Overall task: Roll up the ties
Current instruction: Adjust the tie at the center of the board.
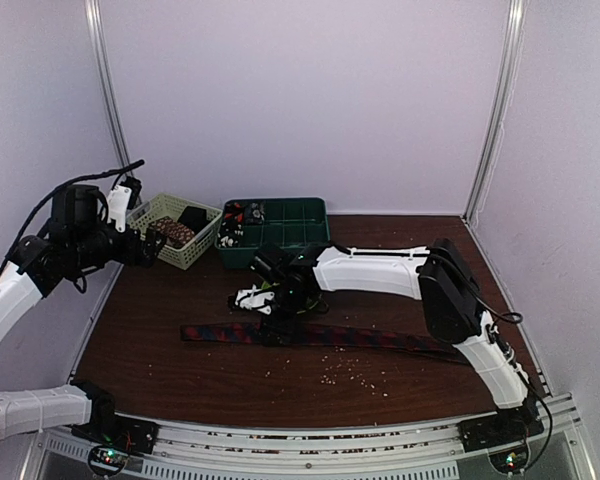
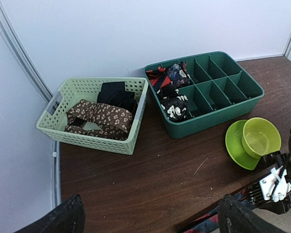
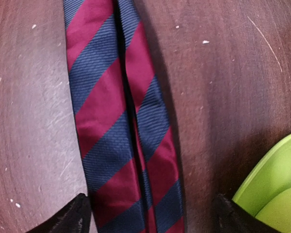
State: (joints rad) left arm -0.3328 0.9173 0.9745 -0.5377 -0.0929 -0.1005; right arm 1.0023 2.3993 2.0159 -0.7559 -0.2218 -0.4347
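Striped tie (image 1: 320, 335), red and navy, laid out flat along the table (image 1: 180, 375), stretched left to right in front of both containers.

At far left, left hand (image 2: 150, 221) held up off the table, fingers spread wide, nothing between them, pointed toward the back corner. Ahead of it, pale green basket (image 2: 92, 141) near the rear wall, holding a brown spotted tie (image 2: 106, 116) loosely folded and some black fabric (image 2: 116, 94). Just right of the basket, dark green divided tray (image 2: 252, 99), with rolled patterned ties (image 2: 176, 108) in its leftmost compartments. In front of the tray, lime bowl (image 2: 262, 138) sitting on a lime plate (image 2: 235, 145).

Further right, right hand (image 3: 153, 216) low over the left part of the striped tie, fingers wide apart on either side of the fabric, not closed on it; contact with the cloth impossible to tell. In its wrist view, two striped bands side by side with a dark seam between, plate rim just beside at lower right. Pale crumbs (image 1: 350, 370) scattered on the table on the near side of the tie.
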